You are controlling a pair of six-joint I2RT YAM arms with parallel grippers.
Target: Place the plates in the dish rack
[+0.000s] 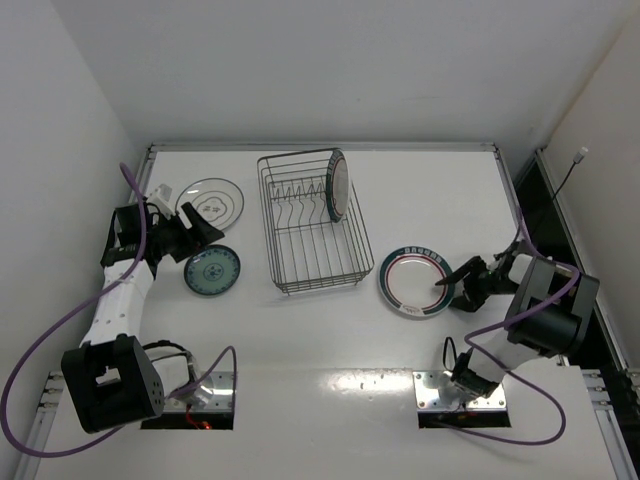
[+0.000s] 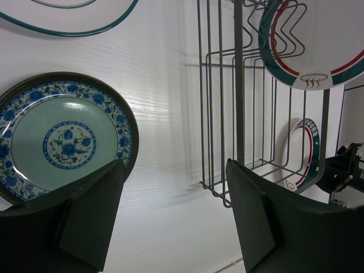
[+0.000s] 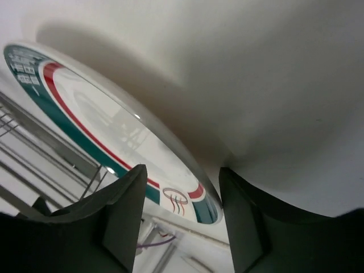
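Note:
The dish rack [image 1: 312, 225] stands mid-table, and one white plate with a green-red rim [image 1: 337, 186] stands upright at its far right end. The second green-red plate [image 1: 416, 281] lies flat to the right of the rack. My right gripper [image 1: 452, 285] is open with its fingers on either side of that plate's right rim [image 3: 96, 125]. The pale plate with a dark rim [image 1: 210, 203] and the small teal patterned plate [image 1: 212, 271] lie left of the rack. My left gripper [image 1: 208, 240] is open and empty between them, just above the teal plate [image 2: 62, 136].
A small white part of my left arm is at the back left beside the pale plate. White walls close in the table on the left, back and right. In the left wrist view the rack's near corner [image 2: 239, 102] is between the fingers.

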